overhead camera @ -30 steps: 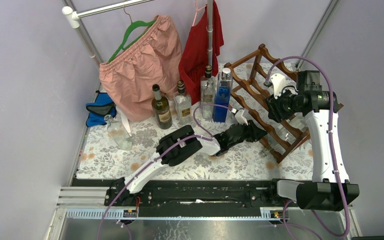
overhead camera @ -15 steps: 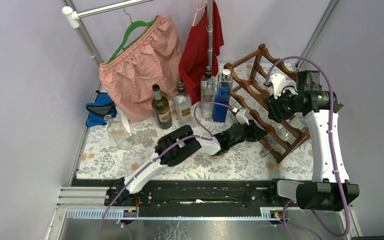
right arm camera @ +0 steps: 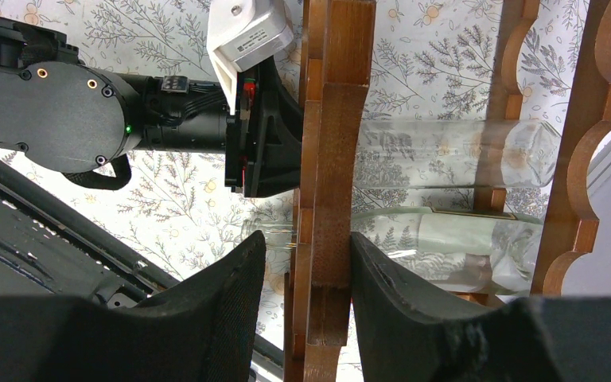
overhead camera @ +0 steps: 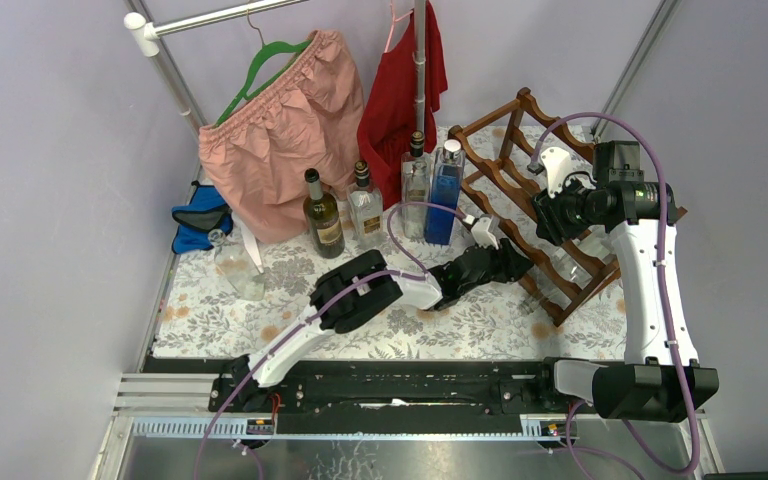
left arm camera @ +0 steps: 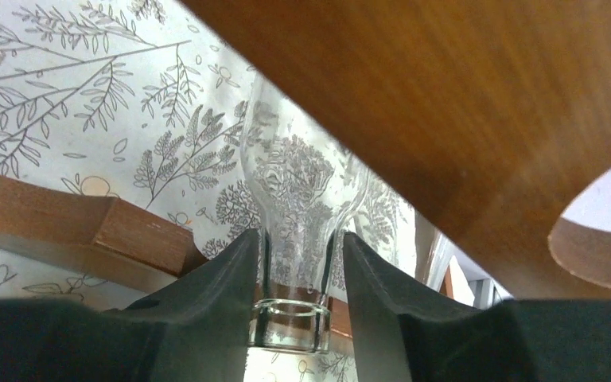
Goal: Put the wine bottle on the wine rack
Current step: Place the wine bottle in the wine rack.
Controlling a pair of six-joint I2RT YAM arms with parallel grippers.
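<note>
Wooden wine rack (overhead camera: 505, 185) stands right of centre in the overhead view, with both arms reaching into it. Left wrist: the left gripper (left arm camera: 301, 247) opens around the neck of the clear wine bottle (left arm camera: 294, 191). Right wrist: the bottle lies across the rack's rails. The right gripper (right arm camera: 309, 255) straddles one rail, and whether it clamps is unclear.

Above the black base rail (overhead camera: 410, 385), the left arm (overhead camera: 355, 300) and right arm (overhead camera: 650, 270) pair white link shells with black joint housings, a purple cable (overhead camera: 600, 118) looping along each. The left wrist shows brass screws, a green light and a white camera block (right arm camera: 247, 32). Left tool (left arm camera: 298, 263) and right tool (right arm camera: 306, 263) have matte black curved fingers
</note>
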